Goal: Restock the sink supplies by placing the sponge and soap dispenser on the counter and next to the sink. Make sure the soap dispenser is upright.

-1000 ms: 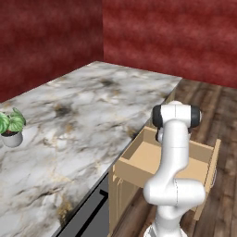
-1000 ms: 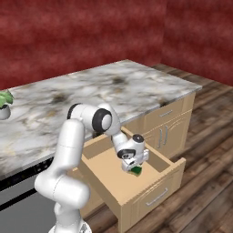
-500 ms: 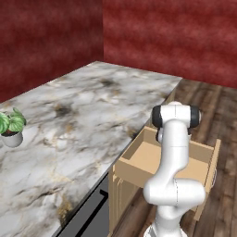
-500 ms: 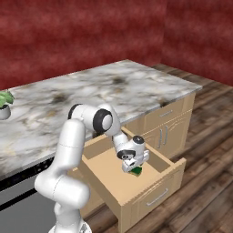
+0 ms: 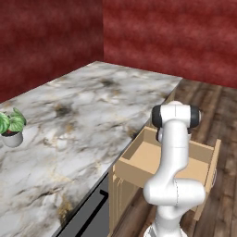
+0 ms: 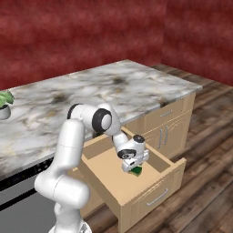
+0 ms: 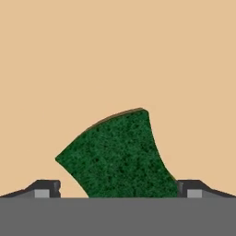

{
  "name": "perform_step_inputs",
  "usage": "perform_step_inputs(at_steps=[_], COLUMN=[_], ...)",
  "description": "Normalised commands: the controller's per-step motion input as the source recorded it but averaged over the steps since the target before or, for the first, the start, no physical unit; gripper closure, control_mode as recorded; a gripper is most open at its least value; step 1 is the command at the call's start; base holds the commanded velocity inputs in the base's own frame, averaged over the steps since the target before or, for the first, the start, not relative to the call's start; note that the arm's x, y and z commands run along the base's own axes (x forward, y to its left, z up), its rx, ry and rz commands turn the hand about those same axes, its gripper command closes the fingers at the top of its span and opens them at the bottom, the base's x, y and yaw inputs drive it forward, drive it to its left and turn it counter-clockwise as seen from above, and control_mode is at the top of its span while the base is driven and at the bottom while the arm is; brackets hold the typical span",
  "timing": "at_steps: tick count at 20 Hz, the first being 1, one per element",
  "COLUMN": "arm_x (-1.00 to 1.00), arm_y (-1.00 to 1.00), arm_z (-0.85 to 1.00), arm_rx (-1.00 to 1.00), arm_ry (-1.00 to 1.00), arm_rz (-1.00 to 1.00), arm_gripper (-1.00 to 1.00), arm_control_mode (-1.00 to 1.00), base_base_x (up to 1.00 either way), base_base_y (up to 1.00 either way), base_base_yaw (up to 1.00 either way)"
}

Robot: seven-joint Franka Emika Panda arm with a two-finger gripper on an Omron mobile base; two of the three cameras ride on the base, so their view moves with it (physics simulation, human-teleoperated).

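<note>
The green sponge (image 7: 117, 156) lies flat on the floor of an open wooden drawer (image 6: 150, 184). My gripper (image 7: 118, 188) hangs right over it, open, with one fingertip on each side of the sponge and a gap left only on the left side. From the right base view the hand (image 6: 132, 159) reaches down into the drawer, and a green corner of the sponge (image 6: 136, 171) peeks out under it. The marble counter (image 5: 78, 115) stretches left of the drawer. The soap dispenser and the sink are out of view.
A potted green plant (image 5: 11, 127) stands on the counter at the far left. Closed cabinet doors (image 6: 170, 132) sit right of the drawer, and a dark appliance front (image 5: 90, 215) lies below the counter. Wooden floor and red walls surround the area.
The hand has sunk a little lower into the drawer toward the sponge. The jaws stay wide and nothing else has moved.
</note>
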Motion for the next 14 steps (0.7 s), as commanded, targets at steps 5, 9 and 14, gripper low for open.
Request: perform_step_inputs(at_steps=[5,9,14], arm_x=[-0.19,-0.27,-0.26], arm_y=[0.0,0.0,0.0], arm_z=[0.01,0.07,0.04], arm_rx=[0.0,0.0,0.0], arm_ry=[0.0,0.0,0.0], arm_rz=[0.02,0.04,0.04], arm_gripper=[-1.0,-1.0,-1.0], arm_control_mode=[-1.0,-1.0,-1.0], base_base_x=[0.0,0.0,0.0], base_base_y=[0.0,0.0,0.0], base_base_yaw=[0.0,0.0,0.0])
